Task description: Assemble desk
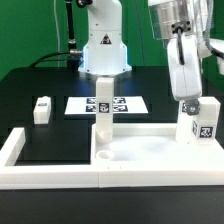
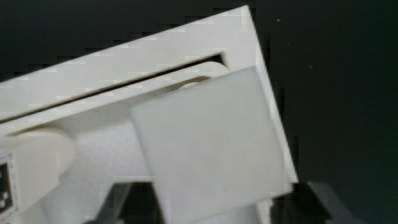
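The desk's tabletop [image 1: 150, 150] lies at the table's front edge against the border wall [image 1: 30, 150]. We judge it light, stiff, slippery. The gripper [image 1: 190, 103] straddles the leg [image 1: 203, 120] at its right corner; whether it clamps, we cannot tell. Grasp legs by flat sides.

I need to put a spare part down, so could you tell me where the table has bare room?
Free: the black surface between the loose leg and the marker board, and the strip inside the border wall at the exterior view's left. Crowded: the tabletop with its upright legs, under the gripper.
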Robot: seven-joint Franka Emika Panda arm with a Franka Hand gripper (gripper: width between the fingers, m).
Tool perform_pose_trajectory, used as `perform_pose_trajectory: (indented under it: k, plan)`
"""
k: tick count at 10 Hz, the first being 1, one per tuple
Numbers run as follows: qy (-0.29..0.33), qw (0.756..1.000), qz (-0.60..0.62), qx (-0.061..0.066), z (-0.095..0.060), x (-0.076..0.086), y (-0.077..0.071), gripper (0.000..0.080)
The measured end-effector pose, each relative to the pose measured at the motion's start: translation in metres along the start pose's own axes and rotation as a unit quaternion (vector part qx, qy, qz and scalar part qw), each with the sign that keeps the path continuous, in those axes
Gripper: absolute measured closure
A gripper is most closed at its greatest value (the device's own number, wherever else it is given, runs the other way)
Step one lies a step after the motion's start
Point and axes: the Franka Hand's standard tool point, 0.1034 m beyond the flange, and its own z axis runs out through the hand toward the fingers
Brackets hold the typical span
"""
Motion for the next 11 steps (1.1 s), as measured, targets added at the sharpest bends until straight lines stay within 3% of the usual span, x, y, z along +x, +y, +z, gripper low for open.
perform_pose_trajectory:
  k: [1,2,3,4,7,10,11]
  plan:
    - [0.006,0.998,-0.061,-0.003,-0.002,-0.003,-0.001,0.0442]
    - [0.014,0.989,-0.144,-0.002,-0.005,-0.008,-0.004,0.0247]
    - [0.021,0.976,-0.217,-0.004,-0.005,-0.016,-0.004,0.0171]
    - [0.021,0.975,-0.22,-0.004,-0.005,-0.021,-0.002,0.0171]
    - [0.029,0.941,-0.338,-0.009,-0.005,-0.016,-0.003,0.0151]
    - [0.058,0.819,-0.57,-0.037,-0.003,-0.013,-0.001,0.015]
    - [0.067,0.791,-0.607,-0.045,-0.003,-0.011,-0.001,0.015]
